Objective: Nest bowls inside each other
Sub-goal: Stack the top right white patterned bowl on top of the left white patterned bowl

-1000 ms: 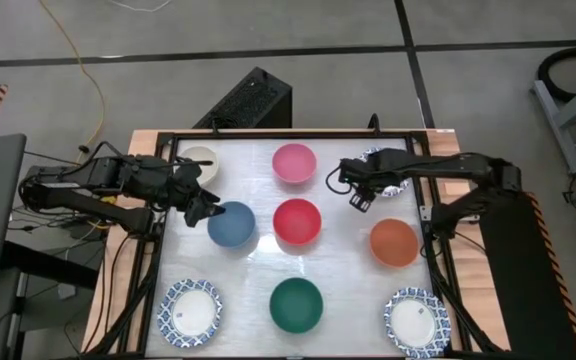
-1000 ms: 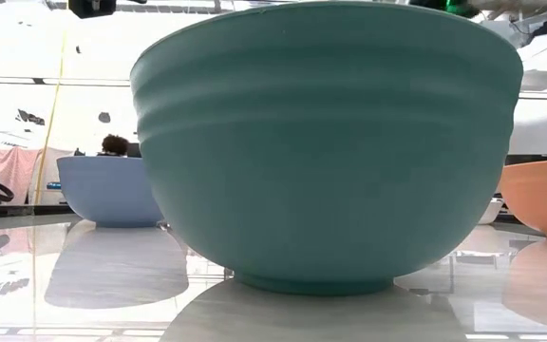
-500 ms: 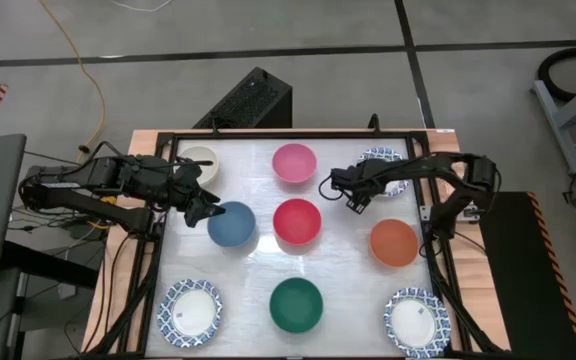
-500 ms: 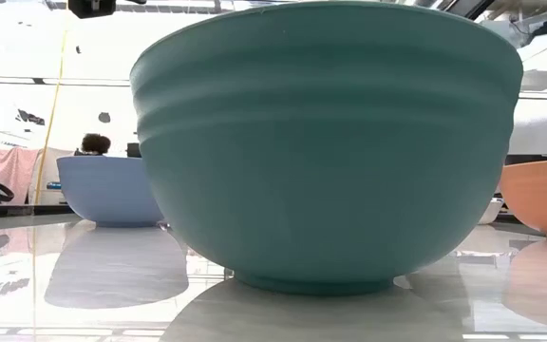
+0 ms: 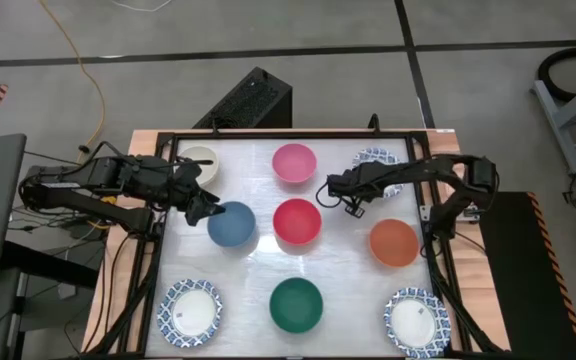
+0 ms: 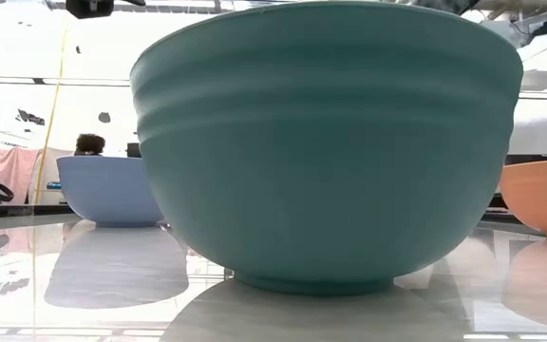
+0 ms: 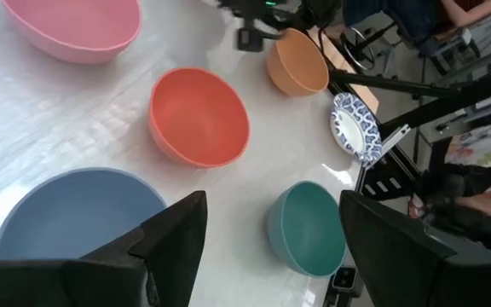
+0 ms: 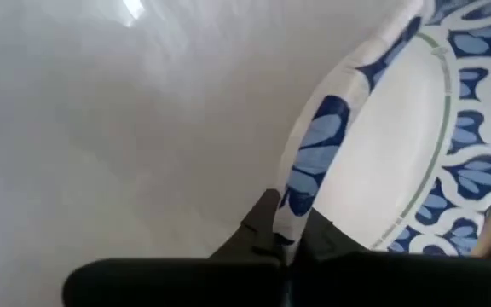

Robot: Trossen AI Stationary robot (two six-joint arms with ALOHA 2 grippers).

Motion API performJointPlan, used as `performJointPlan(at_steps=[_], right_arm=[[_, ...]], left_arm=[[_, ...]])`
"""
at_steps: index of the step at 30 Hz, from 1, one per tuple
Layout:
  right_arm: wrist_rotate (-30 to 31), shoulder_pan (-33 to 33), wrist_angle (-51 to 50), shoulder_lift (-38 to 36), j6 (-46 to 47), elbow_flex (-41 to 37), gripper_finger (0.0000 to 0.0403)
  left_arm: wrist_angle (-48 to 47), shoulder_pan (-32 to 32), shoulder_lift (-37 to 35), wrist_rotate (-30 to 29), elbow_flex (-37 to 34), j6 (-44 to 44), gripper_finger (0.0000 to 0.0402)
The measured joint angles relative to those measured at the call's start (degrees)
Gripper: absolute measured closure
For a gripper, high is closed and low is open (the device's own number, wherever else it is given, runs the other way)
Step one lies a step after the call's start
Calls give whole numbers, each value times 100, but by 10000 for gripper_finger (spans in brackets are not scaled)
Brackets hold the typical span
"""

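Several bowls stand on their bases on the white table: cream (image 5: 200,160), pink (image 5: 294,162), blue (image 5: 231,225), red (image 5: 297,222), orange (image 5: 394,242), green (image 5: 296,305) and two blue-patterned ones at the near corners (image 5: 190,312) (image 5: 416,320). A third patterned bowl (image 5: 373,158) is at the far right. My right gripper (image 5: 358,183) is shut on it. My left gripper (image 5: 201,206) hovers open over the blue bowl's (image 7: 66,213) left rim and touches nothing. My right gripper pinches the patterned bowl's rim (image 8: 301,192) between its two fingers, one finger (image 8: 326,234) inside the bowl and one (image 8: 254,230) outside. The fingers come steeply from above, at the rim's side toward the table's middle. Whether the bowl's base is off the table I cannot tell.
A black frame (image 5: 298,134) runs around the table. The low view is filled by the green bowl (image 6: 326,142), with the blue bowl (image 6: 112,190) and the orange bowl (image 6: 544,195) behind it. A black box (image 5: 248,100) stands on the floor beyond the far edge.
My right gripper has gone down and a little toward the table's left beside the far-right patterned bowl, tipping more steeply downward. That bowl has shifted a little toward the table's left; the other bowls stand where they stood.
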Motion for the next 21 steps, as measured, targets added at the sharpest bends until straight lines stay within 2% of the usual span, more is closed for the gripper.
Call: performJointPlan(at_steps=[3, 7, 11, 16, 21], right_arm=[[229, 324, -188, -444, -96, 366, 396], [217, 970, -89, -1009, -929, 928, 397], [206, 1675, -92, -1335, -1893, 1585, 399], [235, 2391, -75, -1242, -2612, 2338, 400], [855, 2813, -169, -693, -3147, 2863, 400]], left_arm=[[7, 35, 84, -33, -1, -97, 145], [252, 194, 309, 226, -2, -206, 145], [993, 384, 613, 457, -4, -191, 145], [2081, 698, 1022, 822, -4, -459, 145], [2790, 1006, 1450, 845, -4, -1320, 145]])
